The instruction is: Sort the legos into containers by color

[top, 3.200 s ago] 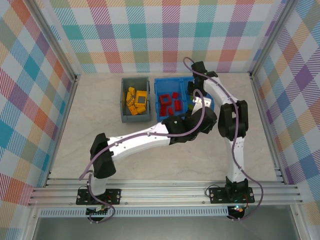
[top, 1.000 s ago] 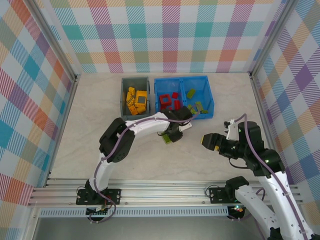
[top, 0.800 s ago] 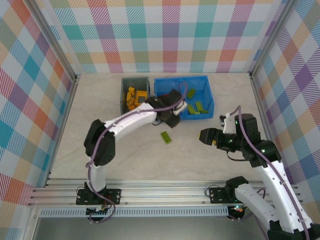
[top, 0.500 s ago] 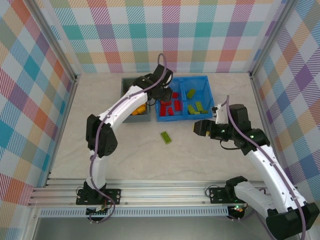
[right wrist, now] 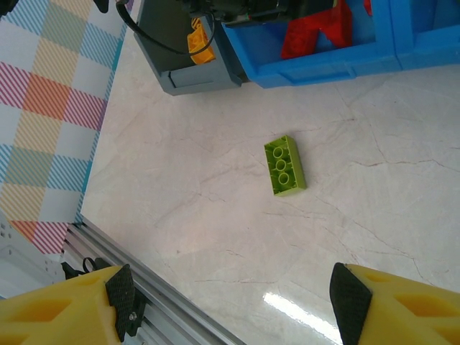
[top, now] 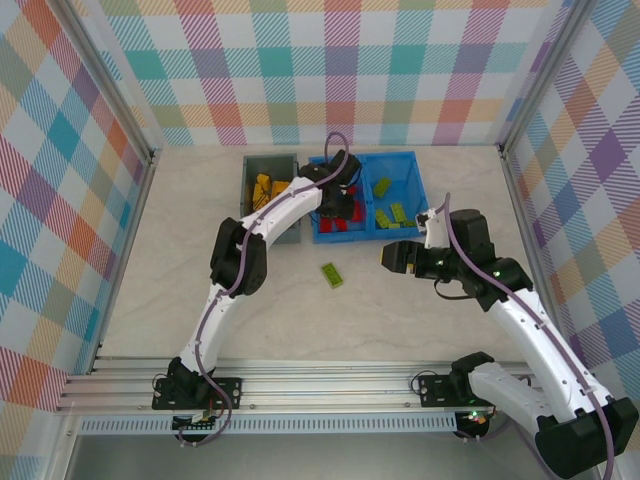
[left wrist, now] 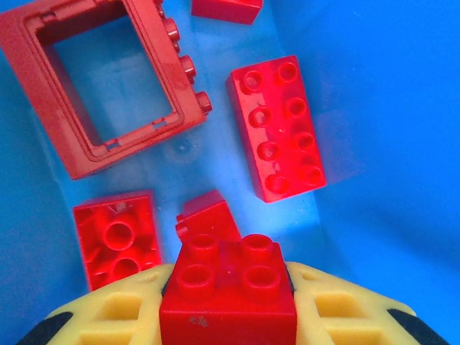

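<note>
My left gripper (left wrist: pixel 228 291) is shut on a red 2x2 lego (left wrist: pixel 228 277), low over the left compartment of the blue container (left wrist: pixel 374 108). Beneath it lie a red frame (left wrist: pixel 108 79), a red 2x4 brick (left wrist: pixel 279 128) and smaller red pieces. From above, the left gripper (top: pixel 338 200) hangs over that compartment, and the right compartment holds green legos (top: pixel 392 214). One lime green lego (top: pixel 332 274) (right wrist: pixel 284 165) lies on the table. My right gripper (top: pixel 393 256) (right wrist: pixel 230 305) is open, right of and above it. Yellow legos (top: pixel 268 192) fill the grey container (top: pixel 247 205).
The blue container (top: pixel 365 157) and the grey one stand side by side at the back of the marble tabletop. A metal rail (right wrist: pixel 136 295) runs along the near edge, and checked walls enclose the table. The left arm stretches from its base up across the grey container.
The left gripper swung from the table near the green lego, back past the grey container, to the blue container's red compartment. The right arm moved left toward the green lego.
</note>
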`<control>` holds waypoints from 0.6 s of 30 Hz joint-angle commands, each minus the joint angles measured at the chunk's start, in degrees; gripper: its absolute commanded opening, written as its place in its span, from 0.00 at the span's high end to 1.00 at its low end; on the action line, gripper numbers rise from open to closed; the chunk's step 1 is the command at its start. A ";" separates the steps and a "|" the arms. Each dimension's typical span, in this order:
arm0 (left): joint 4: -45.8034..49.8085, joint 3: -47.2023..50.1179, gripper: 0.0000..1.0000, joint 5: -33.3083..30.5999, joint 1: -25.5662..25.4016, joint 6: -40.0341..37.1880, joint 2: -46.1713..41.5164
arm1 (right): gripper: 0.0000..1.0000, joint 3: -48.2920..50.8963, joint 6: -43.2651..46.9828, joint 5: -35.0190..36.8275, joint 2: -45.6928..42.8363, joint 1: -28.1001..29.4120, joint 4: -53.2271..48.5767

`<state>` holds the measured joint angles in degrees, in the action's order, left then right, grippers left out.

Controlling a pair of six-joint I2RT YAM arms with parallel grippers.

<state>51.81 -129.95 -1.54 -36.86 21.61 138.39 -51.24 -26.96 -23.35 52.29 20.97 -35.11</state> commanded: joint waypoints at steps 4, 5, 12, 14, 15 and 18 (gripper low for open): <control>-1.80 -1.13 0.78 3.65 0.23 5.56 0.77 | 0.26 1.10 -0.47 0.33 -0.35 0.39 1.66; -1.82 -0.48 0.78 3.65 0.21 5.96 0.59 | 0.26 1.27 -0.59 0.27 -0.31 0.36 1.86; -3.16 4.09 0.54 3.99 0.26 6.63 -2.59 | 0.26 1.67 -0.07 0.41 1.54 0.47 2.15; -4.23 5.94 0.52 4.09 0.21 6.82 -4.53 | 0.26 1.68 0.30 0.71 2.08 0.52 2.16; -4.64 6.96 0.51 4.09 0.21 6.98 -5.63 | 0.26 1.59 0.49 0.84 2.42 0.52 2.06; -5.53 9.28 0.50 3.77 0.15 7.35 -9.20 | 0.26 0.85 1.90 0.83 3.75 0.64 1.54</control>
<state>47.79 -121.82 2.13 -36.86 27.90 136.46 -50.26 -27.22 -22.76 55.22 21.12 -34.48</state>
